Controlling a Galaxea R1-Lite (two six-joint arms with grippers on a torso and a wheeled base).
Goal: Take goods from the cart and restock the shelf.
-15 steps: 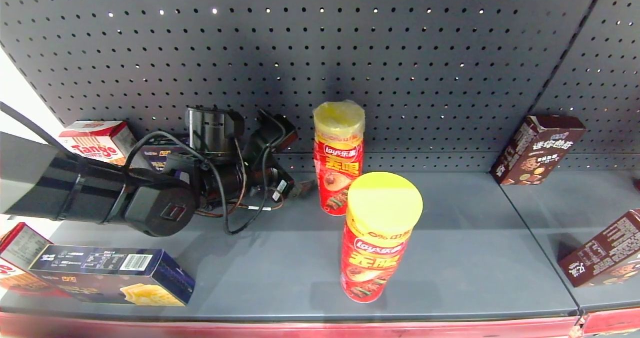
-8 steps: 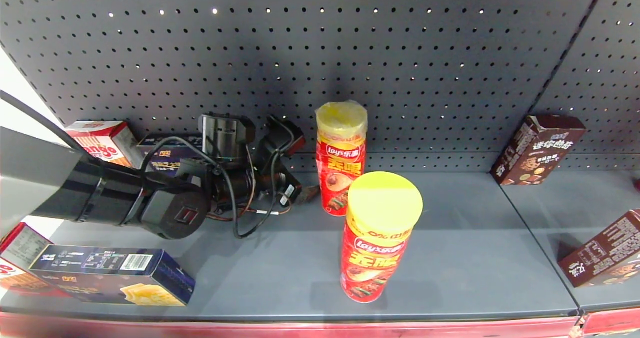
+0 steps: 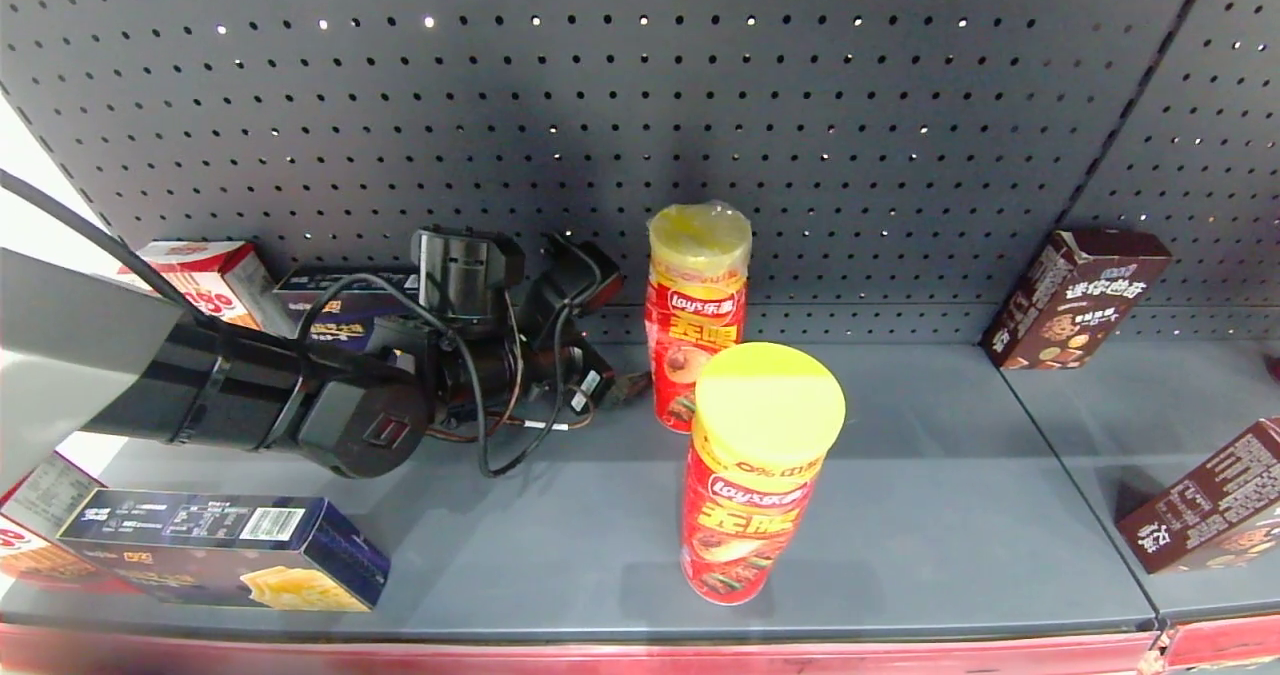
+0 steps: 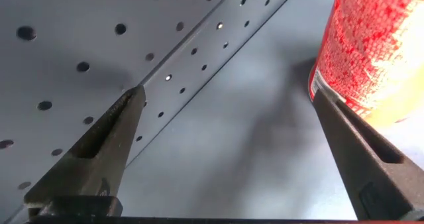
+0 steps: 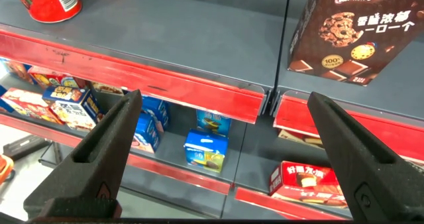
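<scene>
Toward the back of the shelf [image 3: 950, 495], at 12 o'clock from the front can [image 3: 760, 475], the rear can [image 3: 697, 315] stands upright just before the pegboard [image 3: 640, 105]. The left gripper [image 4: 228, 95] lies at its 9 o'clock, low over the shelf floor. Its jaws are spread wide and clamp nothing, though one finger appears to rest against the can's lower side. The right gripper [image 5: 225, 98], likewise spread and empty, hangs out in front of the red shelf edge.

Such a can is probably light, a stiff tube with thin walls that dent, a glossy slippery skin and a lid that may pop off. Being tall and narrow, it tips easily, so it is best taken across the mid-body, below the lid.

Compared with a second ago, the rear can stands farther toward 3 o'clock and the left arm has followed it, while the front can keeps its place
</scene>
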